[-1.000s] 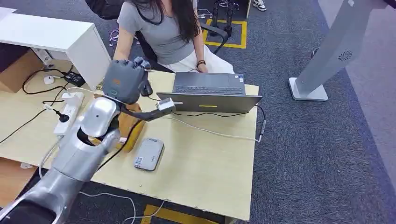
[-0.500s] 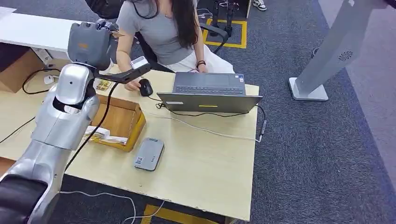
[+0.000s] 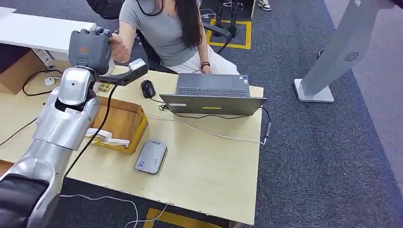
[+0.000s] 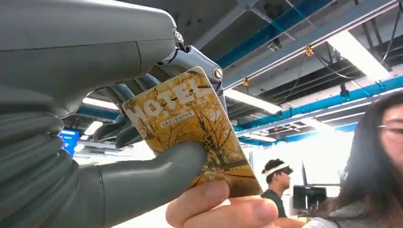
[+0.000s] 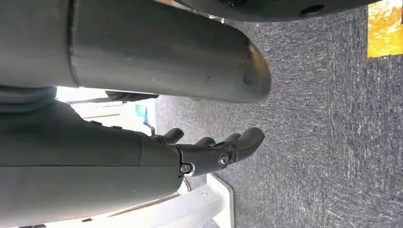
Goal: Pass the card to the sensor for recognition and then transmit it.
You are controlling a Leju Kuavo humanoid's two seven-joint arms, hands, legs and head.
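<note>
Left hand (image 3: 90,45) is raised beyond the desk's (image 3: 209,175) far edge, pinching one hotel key card (image 4: 190,128) between thumb and fingers; a seated person's hand (image 4: 223,209) grips that card's free end. Right hand (image 5: 209,152) hangs with fingers loosely spread, holding nothing. One card reader (image 3: 151,157) lies on the desk beside one cardboard box (image 3: 124,124).

Even, bright indoor light over the table (image 3: 204,171), shadows soft and short. In the left wrist view, ceiling light strips (image 4: 354,50) blow out white and the backdrop glares; the card (image 4: 190,128) is sharp, the person's fingers (image 4: 223,209) soft. The right wrist view is well lit, its near surfaces fairly sharp.
</note>
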